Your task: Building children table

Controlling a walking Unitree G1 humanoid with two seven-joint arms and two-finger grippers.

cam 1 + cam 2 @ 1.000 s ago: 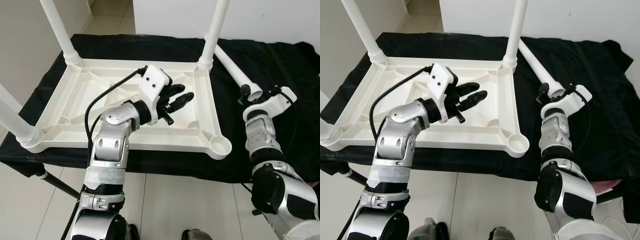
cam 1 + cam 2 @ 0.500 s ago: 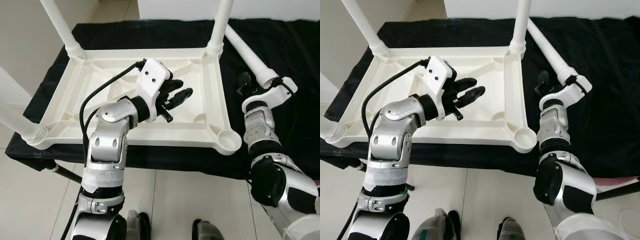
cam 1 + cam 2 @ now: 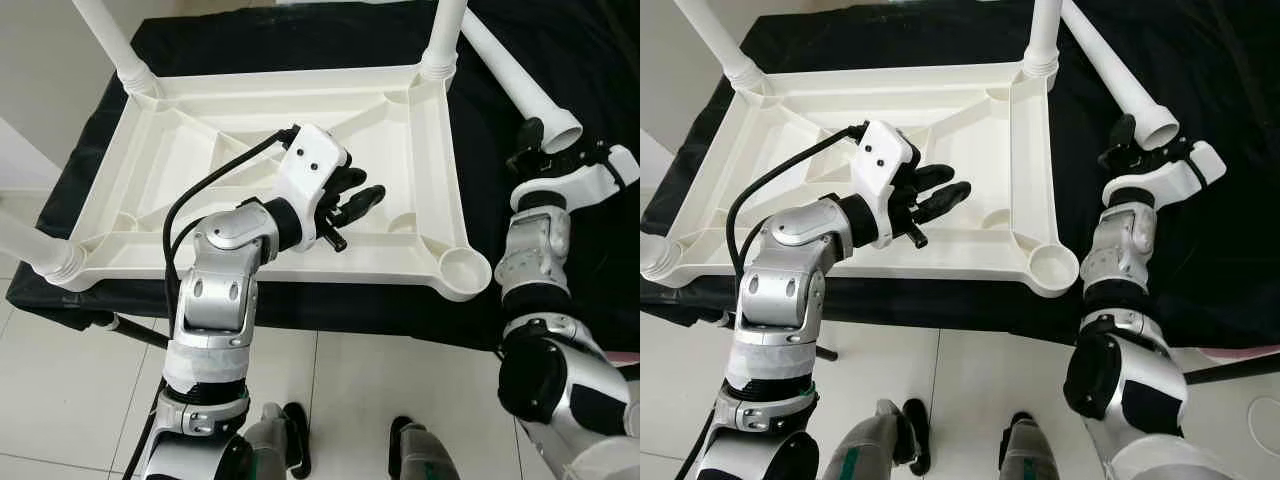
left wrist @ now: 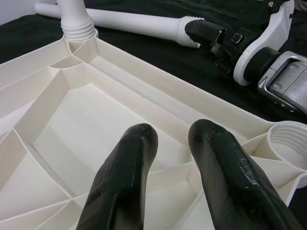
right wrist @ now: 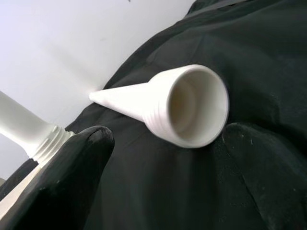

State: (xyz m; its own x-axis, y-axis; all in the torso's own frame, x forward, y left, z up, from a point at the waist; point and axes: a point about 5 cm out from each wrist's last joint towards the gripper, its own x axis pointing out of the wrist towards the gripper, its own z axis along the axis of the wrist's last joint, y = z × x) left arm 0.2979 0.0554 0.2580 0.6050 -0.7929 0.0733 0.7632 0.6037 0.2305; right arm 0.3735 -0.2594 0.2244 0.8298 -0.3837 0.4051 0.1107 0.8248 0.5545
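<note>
The table top (image 3: 250, 150) lies upside down on the worktop (image 3: 330, 30), which is covered with a black cloth. It is turned this way so that the corner sockets face up and can receive the legs. Three legs already stand in their corners: one at the far left (image 3: 105, 35), one at the far right (image 3: 445, 30) and one at the near left (image 3: 30, 245). The near right socket (image 3: 463, 272) has no leg yet.

The loose leg (image 3: 520, 85) lies on the cloth just beside the right edge of the table top, its threaded open end pointing toward the robot. The right claw (image 3: 535, 150) is at this end with its fingers (image 5: 72, 177) spread wide, one on each side of the leg's mouth and not touching it in the right wrist view. I judge it is about to take the leg by the threaded end, so the leg can go to the free socket.

The left claw (image 3: 355, 200) hovers over the inside of the table top, near the right rim. Its fingers (image 4: 129, 167) are only slightly apart and hold nothing. Probably it waits there to steady the table top while the leg is screwed in.
</note>
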